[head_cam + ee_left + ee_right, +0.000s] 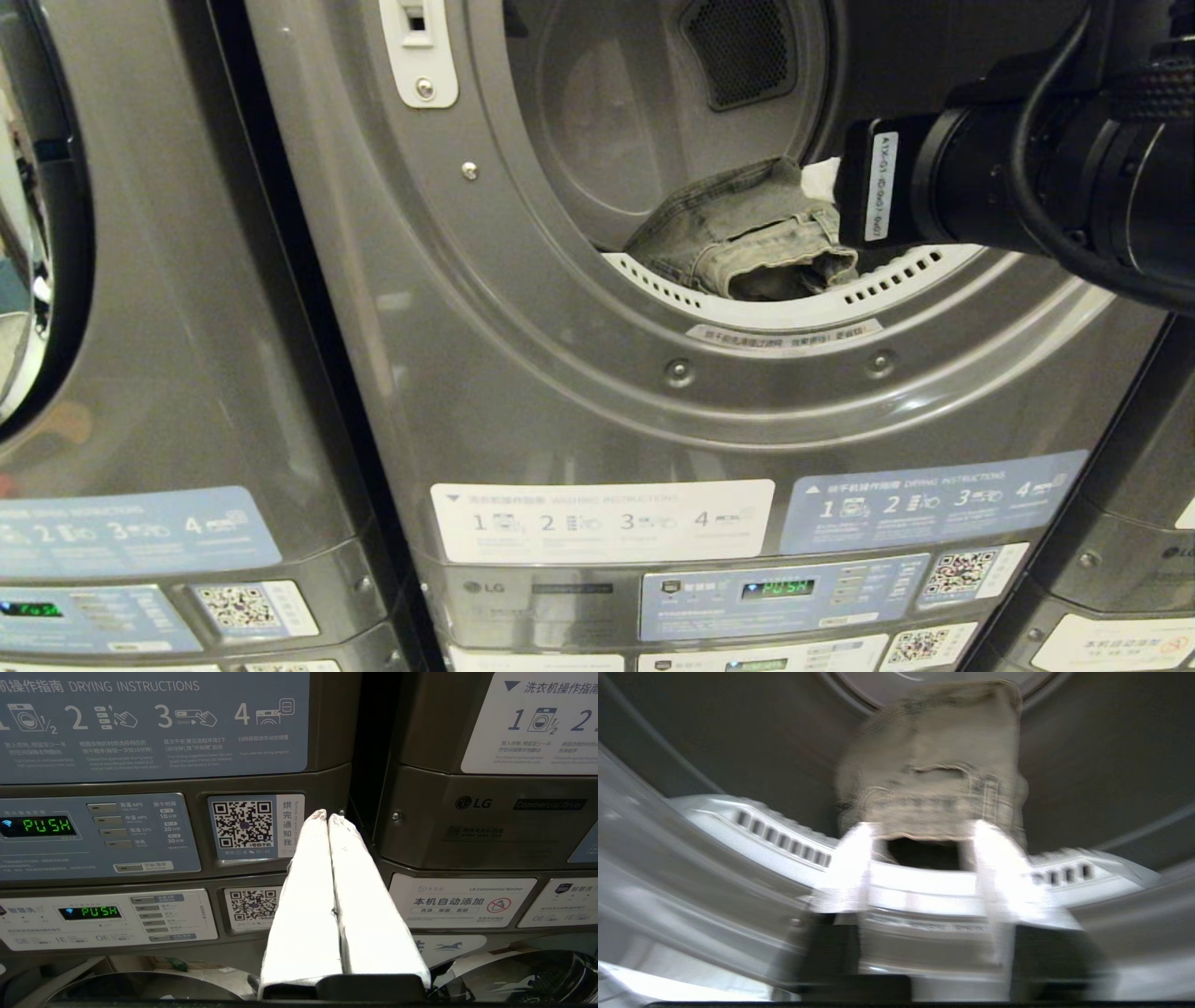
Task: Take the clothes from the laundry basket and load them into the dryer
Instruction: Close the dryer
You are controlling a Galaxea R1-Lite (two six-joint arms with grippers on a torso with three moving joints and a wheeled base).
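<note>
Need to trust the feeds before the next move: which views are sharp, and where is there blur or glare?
Head view: sharp, jeans clear in the dryer. Left wrist view: sharp, left gripper overexposed white. Right wrist view: motion-blurred, right gripper fingers blown out.

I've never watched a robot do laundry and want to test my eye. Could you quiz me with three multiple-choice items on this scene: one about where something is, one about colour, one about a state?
1. Where do the jeans lie?
A. On the floor
B. At the front lip of the dryer's drum
C. On top of the machine

2. What colour are the lit "PUSH" displays?
A. Green
B. Red
C. Blue

3. How do the fingers of the left end effector stand?
A. Spread wide
B. Clamped on cloth
C. Pressed together, holding nothing

Answers: 1 B, the head view shows them lying across the white vented rim, next to the right end effector. 2 A, the letters glow green on the control panel. 3 C, the left wrist view shows both white fingers touching along their length.
</note>
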